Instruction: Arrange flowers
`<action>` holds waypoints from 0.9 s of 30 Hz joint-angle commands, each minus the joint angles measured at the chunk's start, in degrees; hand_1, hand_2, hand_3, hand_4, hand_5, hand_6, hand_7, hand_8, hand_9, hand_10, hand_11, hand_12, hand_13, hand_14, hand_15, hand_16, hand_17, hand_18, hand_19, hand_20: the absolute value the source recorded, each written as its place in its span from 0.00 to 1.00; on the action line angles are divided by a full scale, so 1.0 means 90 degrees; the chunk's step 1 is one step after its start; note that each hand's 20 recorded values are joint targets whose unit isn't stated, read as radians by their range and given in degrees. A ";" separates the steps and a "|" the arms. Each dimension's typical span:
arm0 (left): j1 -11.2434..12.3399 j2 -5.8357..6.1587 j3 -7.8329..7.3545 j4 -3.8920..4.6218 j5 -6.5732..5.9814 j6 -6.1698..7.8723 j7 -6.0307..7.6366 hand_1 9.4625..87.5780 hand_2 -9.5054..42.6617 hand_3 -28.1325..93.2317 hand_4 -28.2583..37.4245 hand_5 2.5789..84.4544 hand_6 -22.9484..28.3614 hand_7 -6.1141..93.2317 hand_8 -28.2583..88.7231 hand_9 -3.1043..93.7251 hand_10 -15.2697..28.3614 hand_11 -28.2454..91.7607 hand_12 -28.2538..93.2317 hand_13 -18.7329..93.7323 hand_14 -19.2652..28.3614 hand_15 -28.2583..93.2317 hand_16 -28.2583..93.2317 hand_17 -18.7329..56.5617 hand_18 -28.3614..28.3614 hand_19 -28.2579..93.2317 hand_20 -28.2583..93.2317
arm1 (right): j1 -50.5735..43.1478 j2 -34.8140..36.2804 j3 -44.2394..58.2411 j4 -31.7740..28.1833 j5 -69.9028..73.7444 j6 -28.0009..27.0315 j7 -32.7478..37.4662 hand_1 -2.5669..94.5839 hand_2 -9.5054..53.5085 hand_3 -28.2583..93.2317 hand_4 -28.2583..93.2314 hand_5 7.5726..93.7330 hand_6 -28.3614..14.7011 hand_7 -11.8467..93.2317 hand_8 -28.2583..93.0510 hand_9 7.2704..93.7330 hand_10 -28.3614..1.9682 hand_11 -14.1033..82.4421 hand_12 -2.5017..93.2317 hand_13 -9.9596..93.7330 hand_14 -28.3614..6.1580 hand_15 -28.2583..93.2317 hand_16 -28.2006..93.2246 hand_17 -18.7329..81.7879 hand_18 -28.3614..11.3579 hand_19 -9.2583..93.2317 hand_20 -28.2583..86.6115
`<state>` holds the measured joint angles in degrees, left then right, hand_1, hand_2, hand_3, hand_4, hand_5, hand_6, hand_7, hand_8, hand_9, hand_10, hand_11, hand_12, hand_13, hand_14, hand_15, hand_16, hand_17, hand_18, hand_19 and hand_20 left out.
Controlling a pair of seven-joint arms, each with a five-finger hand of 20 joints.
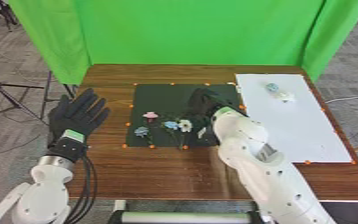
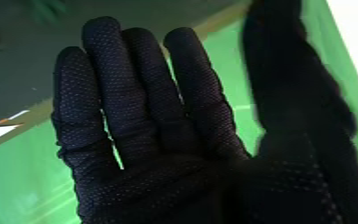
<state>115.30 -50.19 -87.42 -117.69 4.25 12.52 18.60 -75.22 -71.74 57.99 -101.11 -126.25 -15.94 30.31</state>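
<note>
My right hand [image 1: 202,104] is over the right part of the dark green mat [image 1: 162,92], beside the flowers. In the right wrist view the right hand [image 2: 149,110] is open, its fingers straight and holding nothing. On the mat lie a pink flower [image 1: 151,115], a blue one [image 1: 142,131], a light blue one [image 1: 171,125] and a white one [image 1: 185,125]. Near the far end of the white board [image 1: 291,130] lie a pale blue flower [image 1: 272,87] and a white flower [image 1: 286,96]. My left hand [image 1: 73,117] is open at the table's left edge, fingers spread.
The brown table [image 1: 158,175] carries small orange markers around the mat and board. A green curtain [image 1: 193,35] hangs behind it. Black cables [image 1: 89,185] run beside the left arm, and a tripod stands on the floor at the left.
</note>
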 commanded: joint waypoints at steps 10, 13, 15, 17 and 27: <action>0.0118 0.0106 -0.0005 -0.0144 -0.0065 -0.0129 0.0261 0.27 0.40 0.82 0.00 0.52 0.60 0.26 0.16 0.40 0.68 0.46 0.32 0.39 0.73 0.61 0.16 0.18 0.78 0.57 0.32 | 0.0406 0.1241 0.0637 0.0432 -0.1601 0.1203 0.0441 0.42 0.00 0.87 0.00 0.58 0.51 0.30 0.14 0.57 0.35 0.31 0.20 0.55 0.35 0.54 0.32 0.49 0.17 0.83 0.43; 0.0180 0.0119 -0.0074 -0.0170 -0.0020 -0.0158 0.0252 0.27 0.40 0.82 0.00 0.51 0.60 0.26 0.16 0.40 0.68 0.46 0.32 0.39 0.73 0.61 0.16 0.18 0.78 0.57 0.32 | 0.0420 0.1655 0.0837 0.0756 -0.1872 0.1192 0.0553 0.42 0.00 0.89 0.00 0.57 0.51 0.30 0.13 0.54 0.34 0.29 0.19 0.50 0.34 0.52 0.31 0.46 0.20 0.79 0.41; 0.0231 0.0126 -0.0118 -0.0193 -0.0031 -0.0130 0.0272 0.27 0.41 0.82 0.00 0.51 0.60 0.26 0.16 0.40 0.68 0.45 0.32 0.39 0.73 0.61 0.16 0.18 0.78 0.57 0.32 | 0.0439 0.1861 0.0926 0.0871 -0.1614 0.1133 0.0686 0.41 0.00 0.89 0.00 0.55 0.50 0.29 0.13 0.51 0.33 0.28 0.18 0.47 0.33 0.52 0.31 0.45 0.21 0.78 0.40; 0.0255 0.0131 -0.0160 -0.0196 -0.0030 -0.0106 0.0264 0.27 0.41 0.82 0.00 0.51 0.60 0.25 0.16 0.40 0.68 0.45 0.32 0.39 0.73 0.61 0.16 0.18 0.78 0.57 0.32 | 0.0442 0.1926 0.1044 0.0979 -0.1429 0.0968 0.0747 0.41 0.00 0.90 0.00 0.53 0.49 0.29 0.13 0.48 0.31 0.28 0.18 0.45 0.32 0.51 0.30 0.44 0.21 0.77 0.40; 0.0207 0.0120 -0.0105 -0.0162 -0.0033 -0.0151 0.0209 0.26 0.41 0.82 0.00 0.51 0.60 0.25 0.16 0.40 0.68 0.45 0.33 0.39 0.73 0.61 0.17 0.18 0.78 0.57 0.32 | 0.0594 0.1908 0.1033 0.1485 -0.1030 0.0110 0.0810 0.43 0.00 0.90 0.00 0.46 0.47 0.26 0.14 0.39 0.36 0.26 0.15 0.41 0.35 0.49 0.28 0.42 0.20 0.76 0.39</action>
<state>117.24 -49.04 -88.62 -119.01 3.87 12.01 20.93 -71.19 -53.73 68.56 -90.88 -135.61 -14.68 36.93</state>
